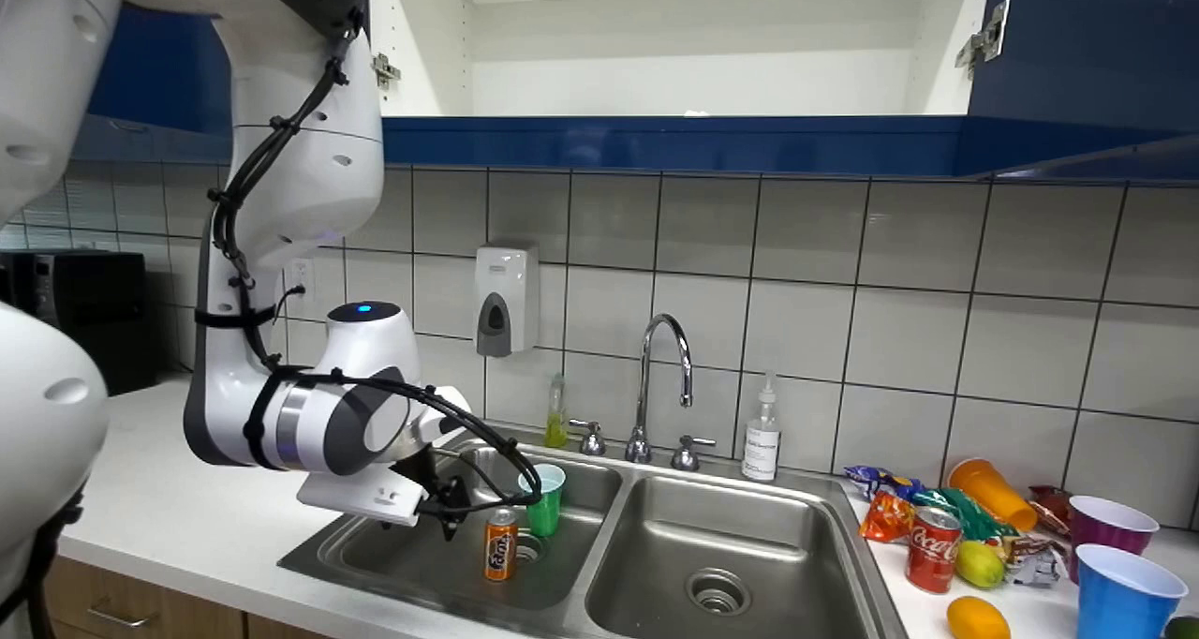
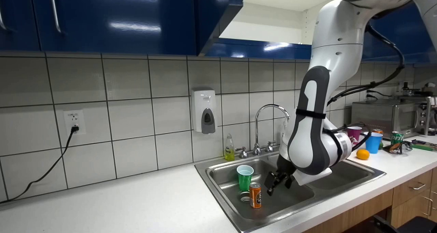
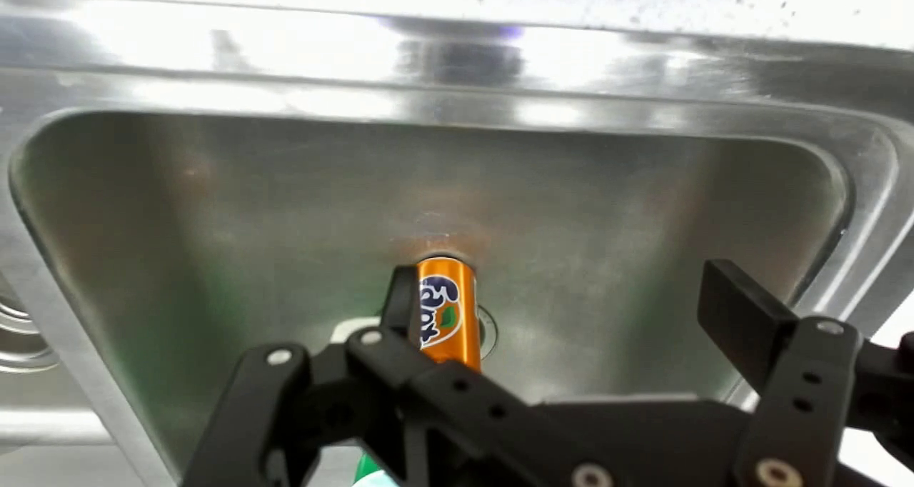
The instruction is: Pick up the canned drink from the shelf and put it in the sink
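Canned drink [image 2: 255,196] upright on the basin floor of the sink [image 1: 749,508], lower centre of the frame in both exterior views, near the green cup [image 1: 546,503]. Gripper [image 3: 564,305] is released: fingers [image 3: 742,301] spread far apart in the wrist view, nothing between them; both exterior views show a gap between fingertips and can. Judged step: placing done, only the retreat left. Next move calls for raising the gripper straight out of the basin with fingers spread, no swing toward can or cup, then keeping clear of the faucet [image 1: 644,386] at centre. Hard to make out: in the wrist view, the finger near centre covers the can's left side and the black linkage hides its lower part; the cup is a mere scrap at the bottom edge. Pale patch [image 3: 350,328] behind that finger: cannot identify. Drain [image 3: 489,333] partly masked by the can. In an exterior view, cables [image 1: 498,440] cross the cup's rim. Shelf compartment [image 1: 693,25], upper centre: floor hidden behind the blue front edge [image 1: 674,144]; white sliver [image 1: 695,113] just above it, too small to name.
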Controlling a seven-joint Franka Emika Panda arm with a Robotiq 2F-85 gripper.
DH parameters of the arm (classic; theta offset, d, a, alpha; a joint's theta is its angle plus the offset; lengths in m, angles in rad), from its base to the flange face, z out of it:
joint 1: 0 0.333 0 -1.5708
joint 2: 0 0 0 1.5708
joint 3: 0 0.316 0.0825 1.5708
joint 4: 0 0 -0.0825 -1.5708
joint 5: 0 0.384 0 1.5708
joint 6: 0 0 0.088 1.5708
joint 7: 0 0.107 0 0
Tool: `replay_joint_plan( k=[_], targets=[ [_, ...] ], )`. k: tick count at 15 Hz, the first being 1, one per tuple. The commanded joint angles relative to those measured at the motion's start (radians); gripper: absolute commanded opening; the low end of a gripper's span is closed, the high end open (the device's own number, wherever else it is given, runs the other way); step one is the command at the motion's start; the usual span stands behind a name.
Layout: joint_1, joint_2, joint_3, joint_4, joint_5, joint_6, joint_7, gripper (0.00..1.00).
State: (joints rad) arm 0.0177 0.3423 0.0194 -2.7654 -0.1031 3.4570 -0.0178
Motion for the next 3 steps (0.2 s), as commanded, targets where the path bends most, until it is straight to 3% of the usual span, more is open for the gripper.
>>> replay_joint_plan(
  k=[1, 3],
  targets=[
    [-0.009, -0.007, 0.01, -0.01, 0.008, -0.003, -0.009, 1.0],
    [-0.009, -0.011, 0.011, -0.018, 0.008, -0.003, -0.008, 1.0]
  ],
)
